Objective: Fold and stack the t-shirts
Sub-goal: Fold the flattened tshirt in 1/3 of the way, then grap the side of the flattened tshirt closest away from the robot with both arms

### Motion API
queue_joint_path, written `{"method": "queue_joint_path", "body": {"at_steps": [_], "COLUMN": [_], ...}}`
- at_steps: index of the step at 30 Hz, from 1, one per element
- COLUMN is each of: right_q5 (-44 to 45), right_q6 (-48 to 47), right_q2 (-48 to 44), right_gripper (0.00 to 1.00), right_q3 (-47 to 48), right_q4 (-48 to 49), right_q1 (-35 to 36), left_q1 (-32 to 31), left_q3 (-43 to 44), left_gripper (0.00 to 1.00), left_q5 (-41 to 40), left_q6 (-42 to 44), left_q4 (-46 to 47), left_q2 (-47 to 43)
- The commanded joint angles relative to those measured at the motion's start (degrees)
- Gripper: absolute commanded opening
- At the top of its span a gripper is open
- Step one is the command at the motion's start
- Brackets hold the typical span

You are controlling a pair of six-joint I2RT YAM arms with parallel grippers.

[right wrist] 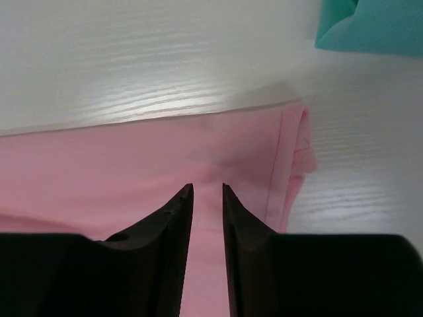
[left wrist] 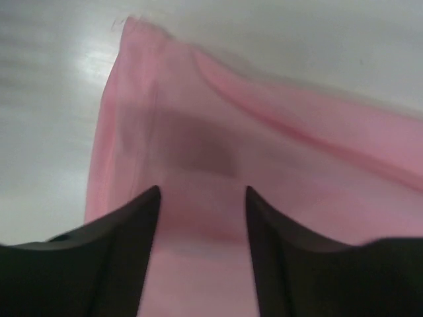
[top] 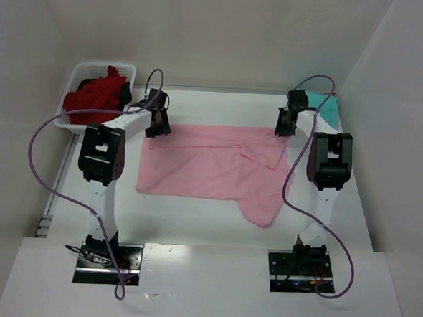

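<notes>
A light pink t-shirt [top: 211, 169] lies flat on the white table, folded over, with one sleeve sticking out at the near right. My left gripper [top: 158, 129] hovers over its far left corner, and in the left wrist view that gripper [left wrist: 202, 189] is open with the pink cloth [left wrist: 264, 132] lying below the gap. At the far right corner my right gripper [top: 284, 127] stands just above the hem. Its jaws [right wrist: 207, 186] are a narrow gap apart, with pink cloth [right wrist: 99, 172] showing between them. A folded teal t-shirt [top: 328, 104] lies at the back right. Dark red t-shirts [top: 97, 97] fill the basket.
The white lattice basket [top: 76, 75] stands at the back left by the wall. The teal t-shirt [right wrist: 377, 26] lies a short way beyond the pink hem. White walls close in the table on three sides. Purple cables loop off both arms.
</notes>
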Motion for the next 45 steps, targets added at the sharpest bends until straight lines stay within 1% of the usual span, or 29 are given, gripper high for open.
{"method": "queue_joint_path", "body": {"at_steps": [1, 3, 4, 6, 7, 8, 10, 11, 12, 13, 14, 17, 21, 22, 24, 26, 27, 31, 34, 36, 39, 42, 45], "right_q5": [-1.8, -1.8, -2.3, -2.8, -2.8, -2.2, -0.7, 0.7, 0.8, 0.8, 0.8, 0.0, -1.8, -1.1, 3.5, 5.5, 5.8, 5.8, 5.8, 5.8, 7.2, 7.8, 5.5], "right_q6": [0.2, 1.4, 1.9, 2.6, 3.2, 3.3, 3.8, 3.9, 4.8, 6.1, 6.9, 10.5, 16.6, 18.8, 22.2, 23.9, 24.8, 29.3, 33.4, 36.7, 41.0, 46.5, 51.7], "right_q2": [-13.6, -18.3, -19.8, -24.9, -26.7, -28.5, -34.3, -37.8, -39.2, -40.5, -42.5, -46.2, -50.3, -51.1, -51.7, -51.9, -51.5, -54.1, -58.2, -60.1, -58.4, -55.1, -56.0], "right_gripper": [0.36, 0.42, 0.46, 0.52, 0.54, 0.6, 0.69, 0.79, 0.84, 0.93, 0.99, 1.0, 1.0, 1.0, 1.0, 1.0, 1.0, 1.0, 1.0, 0.99, 0.95, 0.93, 0.93], "right_q3": [2.3, 0.2, -2.4, -7.7, -9.9, -11.7, -17.4, -19.0, -21.0, -22.0, -23.5, -26.7, -31.4, -32.3, -33.1, -33.1, -33.1, -35.9, -38.7, -38.5, -38.4, -39.6, -44.5], "right_q4": [-0.3, -0.3, -1.0, -1.8, -1.8, -2.5, -3.3, -4.2, -5.1, -6.8, -7.8, -10.2, -13.3, -14.2, -18.9, -24.7, -27.5, -33.4, -36.6, -37.6, -38.8, -39.0, -33.2], "right_q1": [-0.4, -0.4, -0.4, -0.4, -0.4, 0.1, 1.0, 1.5, 2.2, 2.3, 2.3, 2.3, 3.3, 4.2, 8.7, 12.1, 13.3, 16.6, 18.7, 20.9, 25.3, 28.9, 30.0], "left_q1": [0.4, 0.4, 0.4, 0.9, 0.9, 0.9, 0.9, 0.9, 0.9, 0.9, 0.9, 0.9, 0.9, 0.9, 0.9, 0.9, 0.9, 0.6, 0.4, 0.4, 0.4, 0.4, 0.4], "left_q3": [-2.1, -4.3, -5.6, -9.8, -11.4, -12.8, -16.9, -18.0, -19.2, -21.1, -22.2, -26.7, -31.5, -32.2, -33.6, -33.6, -33.6, -32.7, -32.5, -32.5, -32.5, -32.0, -30.6], "left_gripper": [0.7, 0.77, 0.88, 0.96, 0.98, 1.0, 1.0, 1.0, 1.0, 1.0, 1.0, 1.0, 1.0, 1.0, 1.0, 1.0, 1.0, 1.0, 1.0, 1.0, 1.0, 1.0, 1.0], "left_q5": [1.4, 1.4, 2.8, 4.2, 6.0, 6.0, 7.6, 7.6, 8.1, 8.1, 7.7, 7.0, 9.0, 9.0, 9.6, 9.3, 9.1, 8.8, 7.7, 7.2, 7.4, 9.6, 12.0], "left_q6": [1.6, 0.8, 0.8, -1.0, -1.0, -2.0, -2.1, -2.8, -2.9, -3.3, -3.8, -6.5, -10.1, -10.9, -12.6, -13.2, -13.5, -13.5, -14.0, -14.0, -13.4, -11.0, -8.6], "left_q4": [-1.3, -1.3, -1.3, -1.3, -1.3, -1.3, -2.5, -3.0, -3.8, -4.6, -6.1, -8.8, -11.1, -11.7, -11.8, -12.2, -12.3, -14.1, -14.3, -14.0, -12.8, -11.4, -11.0], "left_q2": [-13.1, -17.9, -19.5, -23.9, -25.4, -26.7, -30.6, -33.0, -34.2, -35.2, -37.3, -41.6, -47.9, -49.1, -52.6, -53.5, -53.7, -51.6, -51.3, -51.0, -49.5, -47.1, -44.8]}}
